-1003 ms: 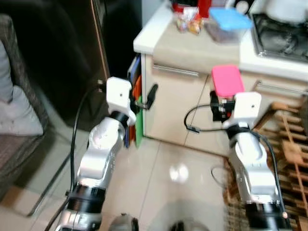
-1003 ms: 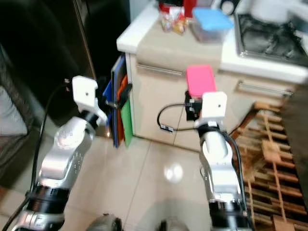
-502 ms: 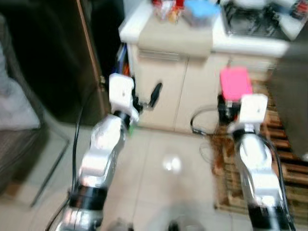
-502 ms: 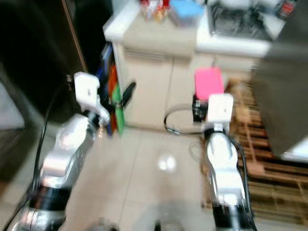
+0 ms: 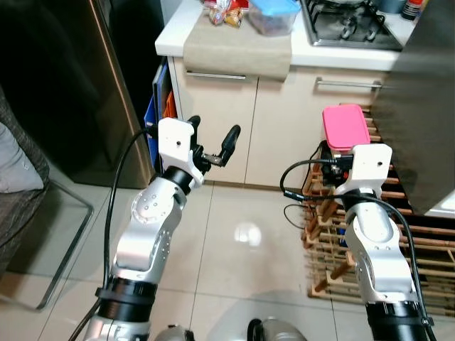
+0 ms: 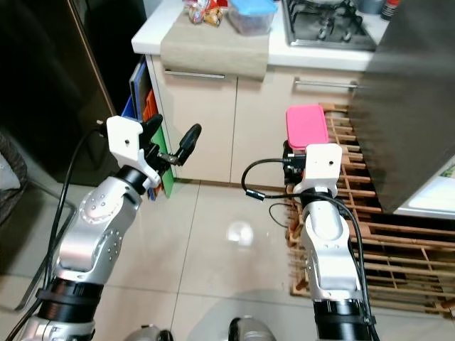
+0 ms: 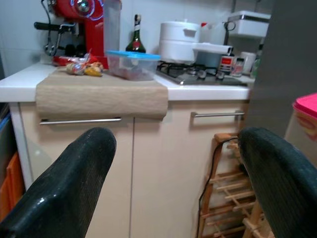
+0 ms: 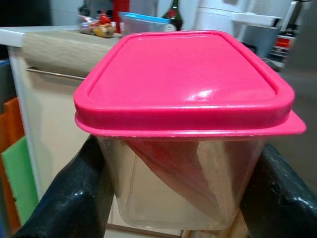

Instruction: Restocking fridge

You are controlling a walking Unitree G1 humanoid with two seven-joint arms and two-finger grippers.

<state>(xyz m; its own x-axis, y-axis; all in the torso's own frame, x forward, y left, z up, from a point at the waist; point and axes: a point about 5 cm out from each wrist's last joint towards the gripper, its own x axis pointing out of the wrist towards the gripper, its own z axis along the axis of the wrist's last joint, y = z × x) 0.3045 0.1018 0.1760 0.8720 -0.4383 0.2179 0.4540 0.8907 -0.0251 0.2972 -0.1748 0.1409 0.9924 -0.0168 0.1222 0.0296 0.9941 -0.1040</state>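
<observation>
The container is a clear plastic box with a pink lid, clamped between the two black fingers of the right gripper, which press on its side walls just under the lid rim. It is carried upright and level in front of the robot, above the wooden rack on the floor and in front of the lower cabinet. Through the clear wall a reddish, folded item is visible inside; its nature cannot be determined.

Change since the earlier pictures: the whole view has swung. One second ago the cabinet corner and the dark panel lay straight ahead; now the cooktop has shifted toward the middle and a grey door takes up much more of the view on the robot's right. This is camera motion, so the robot has turned to its right. The container sits in the same place relative to the right arm, so the grip has held through the turn.

Meaning for the task: judged from this, the carry phase is under way and placement has not begun. The grey door may belong to the fridge; this is not certain.

The left gripper is held at about counter height, fingers spread wide apart and holding nothing, free to handle a door. On the counter stand a blue-lidded tub and snack packets.
</observation>
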